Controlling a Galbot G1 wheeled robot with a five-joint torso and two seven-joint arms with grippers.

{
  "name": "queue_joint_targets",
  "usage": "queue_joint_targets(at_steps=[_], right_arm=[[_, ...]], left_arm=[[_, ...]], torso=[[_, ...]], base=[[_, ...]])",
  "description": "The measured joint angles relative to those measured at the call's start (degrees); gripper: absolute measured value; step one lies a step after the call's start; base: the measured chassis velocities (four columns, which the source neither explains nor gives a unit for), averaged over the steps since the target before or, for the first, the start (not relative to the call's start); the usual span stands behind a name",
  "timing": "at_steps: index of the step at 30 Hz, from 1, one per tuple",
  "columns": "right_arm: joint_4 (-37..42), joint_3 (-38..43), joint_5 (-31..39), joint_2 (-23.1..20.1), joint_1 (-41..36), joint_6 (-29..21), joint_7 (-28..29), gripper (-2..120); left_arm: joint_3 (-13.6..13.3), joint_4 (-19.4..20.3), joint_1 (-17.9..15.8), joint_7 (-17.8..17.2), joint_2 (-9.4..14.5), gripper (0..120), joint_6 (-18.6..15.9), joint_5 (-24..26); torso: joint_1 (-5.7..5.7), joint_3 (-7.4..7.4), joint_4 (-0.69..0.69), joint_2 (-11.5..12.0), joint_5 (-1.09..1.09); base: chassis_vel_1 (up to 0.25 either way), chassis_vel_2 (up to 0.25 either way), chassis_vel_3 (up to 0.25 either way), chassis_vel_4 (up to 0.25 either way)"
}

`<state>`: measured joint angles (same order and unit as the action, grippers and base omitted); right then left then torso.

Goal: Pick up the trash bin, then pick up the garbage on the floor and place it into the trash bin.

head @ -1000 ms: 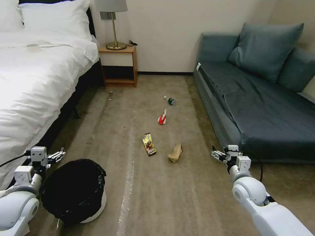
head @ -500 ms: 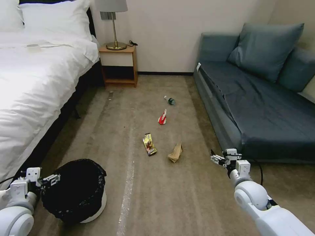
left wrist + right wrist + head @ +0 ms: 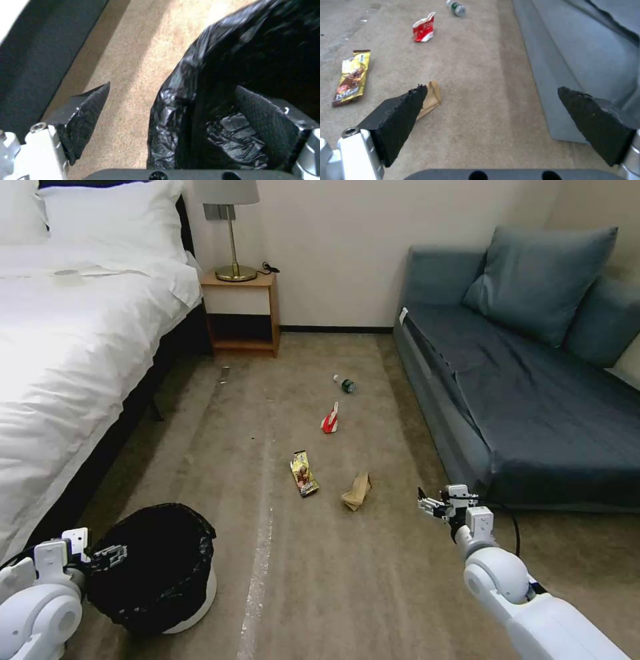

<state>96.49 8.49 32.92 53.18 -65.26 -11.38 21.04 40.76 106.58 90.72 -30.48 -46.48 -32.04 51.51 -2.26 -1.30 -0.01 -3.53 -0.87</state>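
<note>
Grippers first. The left gripper [image 3: 110, 555] is low by the bin [image 3: 152, 567], wide open and holding nothing. In the left wrist view, one pad [image 3: 266, 125] is inside the rim, against the black bag [image 3: 186, 105], and the other pad [image 3: 87, 110] is outside over the carpet, so the rim sits between them.

The bag looks thin and slippery. If the pads close on loose bag and miss the hard rim, the bin could slip or tip when lifted.

The right gripper [image 3: 432, 506] hangs over the floor by the sofa [image 3: 533, 400], wide open and empty too. The brown paper bag [image 3: 357, 491] lies near it. The wrapper [image 3: 304, 473], red packet [image 3: 330, 419] and bottle [image 3: 345, 383] lie farther off, well apart from the bin.
</note>
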Motion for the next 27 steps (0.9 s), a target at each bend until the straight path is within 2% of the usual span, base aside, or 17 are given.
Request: queue_joint_targets(at_steps=[4, 6, 7, 8, 9, 11, 13, 20, 23, 27], right_arm=[[-0.5, -0.8, 0.0, 0.5, 0.7, 0.0, 0.2, 100], [-0.7, -1.0, 0.1, 0.7, 1.0, 0.0, 0.4, 100], [-0.7, -1.0, 0.1, 0.7, 1.0, 0.0, 0.4, 100], [-0.9, -1.2, 0.2, 0.7, 1.1, 0.0, 0.5, 100], [-1.2, -1.3, 0.2, 0.8, 1.2, 0.0, 0.5, 100], [-1.2, -1.4, 0.2, 0.8, 1.2, 0.0, 0.5, 100], [-1.4, -1.6, 0.2, 1.0, 1.2, 0.0, 0.6, 100], [-1.4, -1.8, 0.2, 1.5, 1.3, -0.1, 1.1, 100], [-1.5, -2.0, 0.2, 1.9, 1.2, -0.2, 1.4, 100], [-1.3, -2.1, 0.2, 2.2, 1.2, -0.2, 1.7, 100]], left_arm=[[-1.8, -2.6, -1.8, -0.4, -0.6, 99, 0.0, -0.4], [-3.8, -5.1, -3.6, -0.6, -1.9, 99, 0.5, -1.3], [-3.8, -5.1, -3.6, -0.6, -1.9, 99, 0.5, -1.3], [-4.9, -6.4, -4.5, -0.7, -2.5, 98, 1.0, -2.0], [-5.5, -7.2, -5.2, -0.8, -3.1, 96, 1.6, -2.6], [-5.8, -7.5, -5.6, -0.8, -3.4, 94, 1.8, -2.9], [-7.0, -8.8, -6.5, -0.9, -4.0, 86, 2.9, -4.1], [-7.5, -10.0, -6.7, -0.5, -3.9, 71, 5.2, -6.3], [-6.6, -9.9, -5.9, 1.4, -3.3, 57, 7.3, -8.1], [-6.0, -9.1, -5.1, 2.3, -2.9, 50, 8.0, -8.2]], torso=[[0.00, 0.00, 0.00, 0.0, 0.00], [0.00, 0.00, 0.01, 0.0, -0.01], [0.00, 0.00, 0.01, 0.0, -0.01], [0.00, 0.01, -0.02, 0.0, 0.03], [0.00, 0.01, 0.02, 0.0, 0.10], [0.01, 0.02, -0.01, 0.0, 0.17], [0.01, 0.03, 0.02, 0.0, 0.20], [0.01, 0.02, 0.03, 0.0, 0.09], [0.01, 0.00, 0.00, 0.0, -0.08], [-0.01, -0.01, -0.02, 0.0, -0.14]], base=[[0.000, 0.000, 0.000, 0.000], [0.000, 0.000, 0.000, 0.000], [0.000, 0.000, 0.000, 0.000], [0.000, 0.000, 0.000, 0.000], [0.000, 0.000, 0.000, 0.000], [0.000, 0.000, 0.000, 0.000], [0.000, 0.000, 0.000, 0.000], [0.000, 0.000, 0.000, 0.000], [0.000, 0.000, 0.000, 0.000], [0.000, 0.000, 0.000, 0.000]])
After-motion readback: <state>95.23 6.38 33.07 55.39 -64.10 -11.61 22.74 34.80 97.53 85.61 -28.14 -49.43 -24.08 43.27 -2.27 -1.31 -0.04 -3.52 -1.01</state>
